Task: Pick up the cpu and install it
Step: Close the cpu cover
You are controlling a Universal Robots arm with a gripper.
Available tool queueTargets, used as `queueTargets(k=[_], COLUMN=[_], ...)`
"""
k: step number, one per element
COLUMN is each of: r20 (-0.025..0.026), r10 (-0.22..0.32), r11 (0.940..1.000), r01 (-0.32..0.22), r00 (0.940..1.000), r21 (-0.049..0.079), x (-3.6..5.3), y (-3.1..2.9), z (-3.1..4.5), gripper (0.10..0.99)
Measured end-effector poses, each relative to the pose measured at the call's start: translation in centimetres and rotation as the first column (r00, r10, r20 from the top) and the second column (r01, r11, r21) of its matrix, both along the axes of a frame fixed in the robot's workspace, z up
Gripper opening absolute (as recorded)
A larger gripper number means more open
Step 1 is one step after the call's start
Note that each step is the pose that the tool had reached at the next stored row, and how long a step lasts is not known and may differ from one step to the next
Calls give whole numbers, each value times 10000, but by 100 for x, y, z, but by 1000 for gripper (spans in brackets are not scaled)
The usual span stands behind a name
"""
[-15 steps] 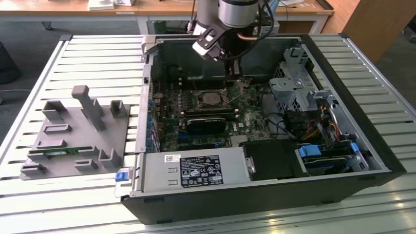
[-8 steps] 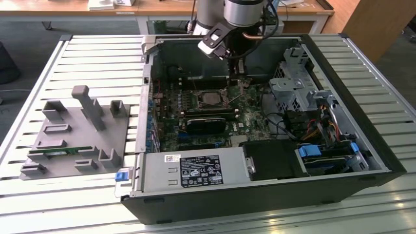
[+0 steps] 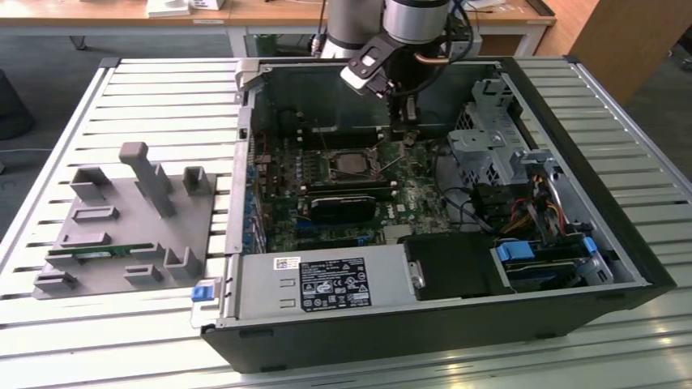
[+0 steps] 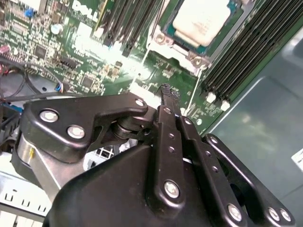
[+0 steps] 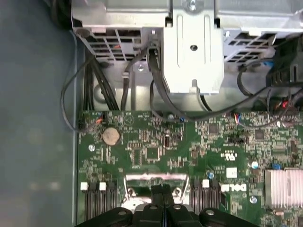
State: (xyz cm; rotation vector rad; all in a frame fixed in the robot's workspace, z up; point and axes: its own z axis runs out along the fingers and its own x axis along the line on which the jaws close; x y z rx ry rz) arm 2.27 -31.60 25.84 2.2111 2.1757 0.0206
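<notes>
1. One chip matters here, and I see the cpu (image 4: 202,20) already sitting in the motherboard socket (image 4: 191,56) in the second wrist view, so I judge the pick and the placing done.
2. My gripper (image 4: 169,93) holds nothing. Its fingers are pressed together, tips meeting just short of the socket's edge. In the exterior view the gripper (image 3: 407,132) hangs inside the open computer case (image 3: 562,105), just beside the socket (image 3: 348,164) on the exterior view's right.
3. What may be left, as I read it, is securing the chip. I cannot tell whether the socket frame is latched.
4. The cpu shows a pale, dull-silver top with rounded corners, lying flat and square in its frame, memory slots (image 4: 246,52) beside it.
</notes>
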Motion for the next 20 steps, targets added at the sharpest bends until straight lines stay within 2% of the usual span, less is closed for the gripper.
queueTargets(k=[5,20], r20=[-3,-6], r10=[0,1], r11=[10000,10000], r01=[0,-1], r00=[10000,10000], r21=[-1,2], x=[98,301], y=[9,25], z=[-5,-44], gripper=[106,106])
